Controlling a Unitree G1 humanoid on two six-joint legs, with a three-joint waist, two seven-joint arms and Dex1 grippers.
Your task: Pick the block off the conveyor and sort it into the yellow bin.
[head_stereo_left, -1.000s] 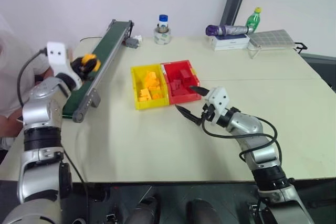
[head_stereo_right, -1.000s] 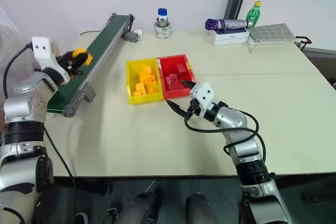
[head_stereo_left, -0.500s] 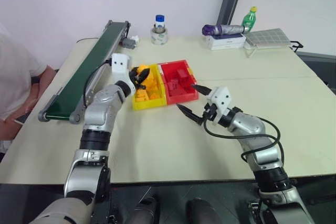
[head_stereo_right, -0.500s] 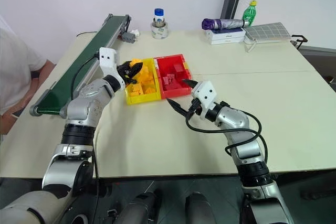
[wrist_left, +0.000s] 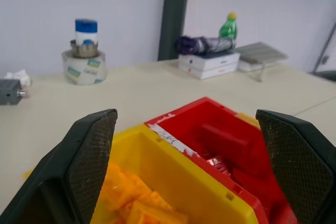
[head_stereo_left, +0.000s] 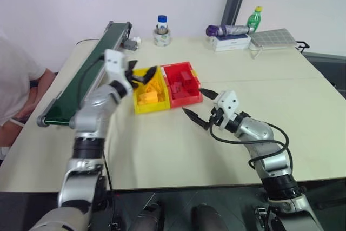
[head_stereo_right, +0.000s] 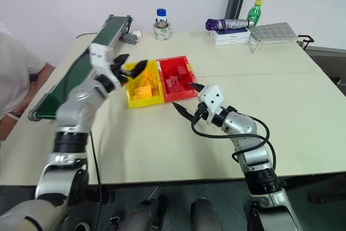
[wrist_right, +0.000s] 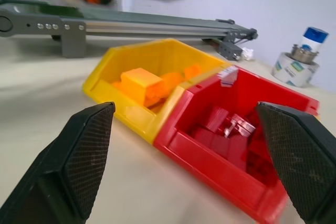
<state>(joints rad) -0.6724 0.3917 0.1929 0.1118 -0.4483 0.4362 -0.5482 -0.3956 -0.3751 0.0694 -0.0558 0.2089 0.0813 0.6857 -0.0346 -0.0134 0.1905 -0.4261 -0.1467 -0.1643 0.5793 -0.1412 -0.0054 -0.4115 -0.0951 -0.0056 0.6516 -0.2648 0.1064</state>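
While the left gripper [head_stereo_left: 141, 74] hangs spread over the shallow yellow plastic bin's [head_stereo_left: 139, 106] far rim — seemingly empty — the right gripper [head_stereo_left: 195, 106] stands spread beside the red plastic tray [head_stereo_left: 190, 99].

conveyor [head_stereo_left: 86, 74] left of yellow bin [head_stereo_left: 139, 105], red bin [head_stereo_left: 195, 95] joined on its right, blocks [head_stereo_left: 150, 97] inside

This looks like a robotics test lab: a plain beige bench [head_stereo_left: 178, 150] against a bare white wall carries a small demonstration conveyor [head_stereo_left: 86, 77], joined yellow bin [head_stereo_left: 141, 104] and red bin [head_stereo_left: 186, 93], a tape roll [head_stereo_left: 161, 37], a green bottle [head_stereo_left: 254, 19].
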